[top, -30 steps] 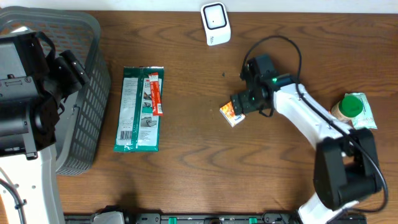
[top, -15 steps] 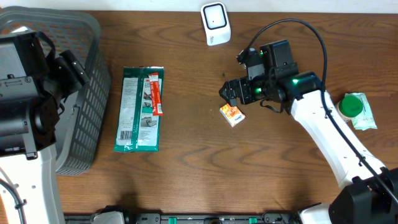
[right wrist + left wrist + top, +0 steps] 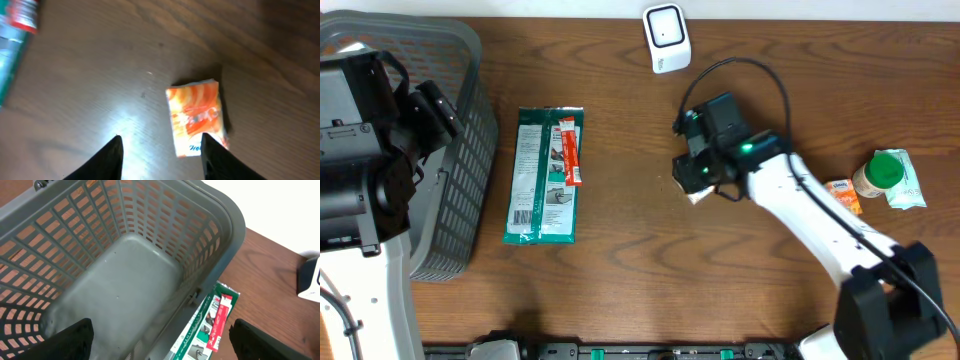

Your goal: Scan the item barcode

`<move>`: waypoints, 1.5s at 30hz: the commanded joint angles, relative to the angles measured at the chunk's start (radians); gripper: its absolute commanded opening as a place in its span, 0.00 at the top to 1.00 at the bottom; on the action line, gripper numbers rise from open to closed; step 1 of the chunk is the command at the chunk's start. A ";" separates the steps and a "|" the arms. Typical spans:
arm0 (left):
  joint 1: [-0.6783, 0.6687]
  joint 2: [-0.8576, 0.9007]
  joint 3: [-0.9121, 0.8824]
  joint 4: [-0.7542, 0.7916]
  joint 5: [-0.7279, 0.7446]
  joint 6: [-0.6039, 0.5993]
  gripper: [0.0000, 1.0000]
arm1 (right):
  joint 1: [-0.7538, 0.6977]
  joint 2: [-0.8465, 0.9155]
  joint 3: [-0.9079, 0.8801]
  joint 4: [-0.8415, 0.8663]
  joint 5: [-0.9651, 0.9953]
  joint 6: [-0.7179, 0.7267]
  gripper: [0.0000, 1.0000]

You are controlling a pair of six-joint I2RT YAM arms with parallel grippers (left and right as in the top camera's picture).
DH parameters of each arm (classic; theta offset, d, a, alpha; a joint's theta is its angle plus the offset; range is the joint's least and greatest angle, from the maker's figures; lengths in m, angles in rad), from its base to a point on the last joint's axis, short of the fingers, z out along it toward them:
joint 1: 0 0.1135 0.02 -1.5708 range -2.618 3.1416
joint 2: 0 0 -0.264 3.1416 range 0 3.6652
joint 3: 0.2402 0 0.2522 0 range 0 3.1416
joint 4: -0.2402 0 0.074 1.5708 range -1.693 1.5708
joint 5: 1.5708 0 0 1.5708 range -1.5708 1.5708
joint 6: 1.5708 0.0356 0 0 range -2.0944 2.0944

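Note:
A small orange and white box (image 3: 196, 117) lies flat on the brown table. My right gripper (image 3: 161, 157) hovers just above it with its jaws apart and bare wood between them. The right fingertip (image 3: 212, 155) overlaps the box's lower right corner. From overhead, the right gripper (image 3: 692, 178) covers most of the box (image 3: 699, 197), and only a pale corner shows. The white scanner (image 3: 666, 38) stands at the table's far edge. My left gripper (image 3: 160, 347) is wide open and holds nothing, above the grey basket (image 3: 220, 220).
A long green packet with a red stick on it (image 3: 545, 175) lies beside the basket (image 3: 470, 150). At the right lie a green-lidded jar (image 3: 886, 170) on a pale wrapper and a small orange packet (image 3: 843, 192).
My right gripper has swung left and up over the orange box, and its jaws have narrowed. The left arm has not moved.

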 commanded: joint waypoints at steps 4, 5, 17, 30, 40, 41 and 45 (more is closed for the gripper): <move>0.004 0.000 0.005 0.000 -0.009 -0.002 0.12 | 0.108 0.119 -0.023 0.060 0.274 -0.003 0.58; 0.004 0.000 0.005 0.000 -0.009 -0.002 0.12 | 0.117 0.139 -0.023 0.068 0.282 -0.003 0.57; 0.004 0.000 0.005 0.000 -0.009 -0.002 0.12 | 0.131 0.261 -0.023 0.098 0.282 -0.002 0.48; 0.004 0.000 0.005 0.000 -0.009 -0.002 0.12 | 0.131 0.227 -0.005 0.113 0.243 -0.002 0.43; 0.004 0.000 0.005 0.000 -0.009 -0.002 0.12 | 0.130 0.146 0.001 0.118 0.236 -0.002 0.01; 0.004 0.000 0.005 0.000 -0.009 -0.002 0.12 | 0.130 0.145 0.001 0.125 0.233 -0.002 0.01; 0.004 0.000 0.005 0.000 -0.009 -0.002 0.12 | 0.131 0.145 0.001 0.128 0.233 -0.002 0.01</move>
